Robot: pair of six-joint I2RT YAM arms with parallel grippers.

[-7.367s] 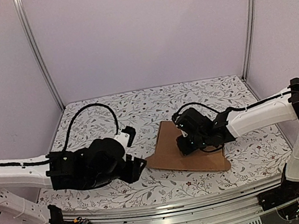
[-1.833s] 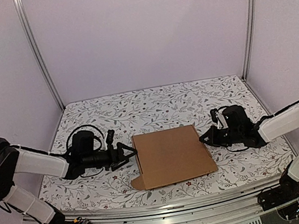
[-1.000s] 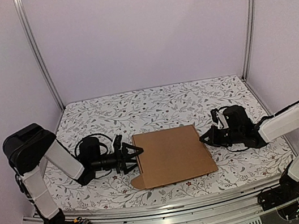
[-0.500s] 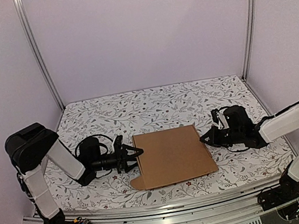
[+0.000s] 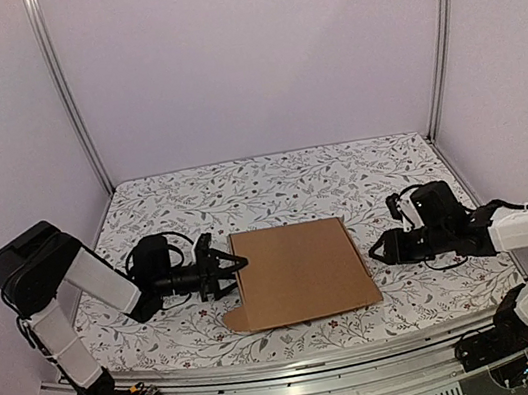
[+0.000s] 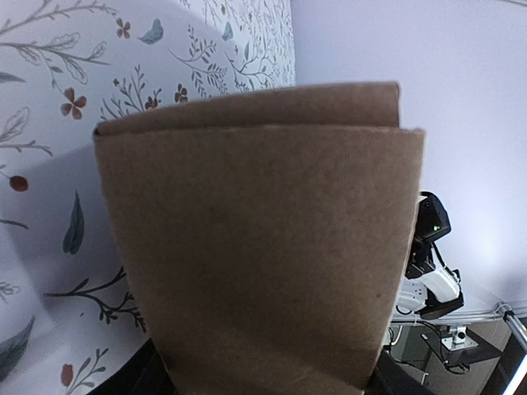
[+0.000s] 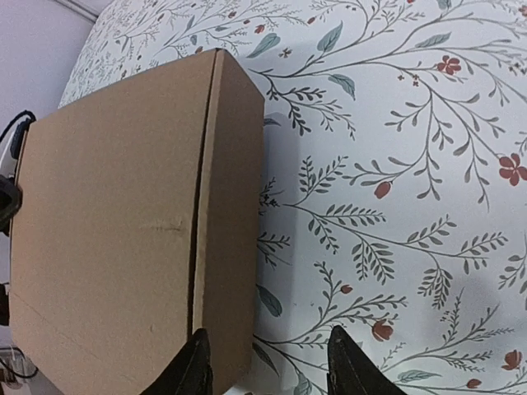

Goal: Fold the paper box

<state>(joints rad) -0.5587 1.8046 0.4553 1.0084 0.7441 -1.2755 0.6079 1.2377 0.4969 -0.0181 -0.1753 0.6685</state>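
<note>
The left gripper (image 5: 227,268) lies low over the floral table cover (image 5: 272,184), its tips at the left edge of the paper box (image 5: 302,270). Cardboard fills its wrist view, so I cannot tell whether the fingers pinch the edge or only straddle it. The box lies flat and closed in the middle of the table, and near its right edge the right gripper (image 5: 380,247) moves with its fingers spread and nothing between them.

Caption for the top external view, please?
Left gripper at the paper box's left edge; right gripper apart from its right edge.
</note>
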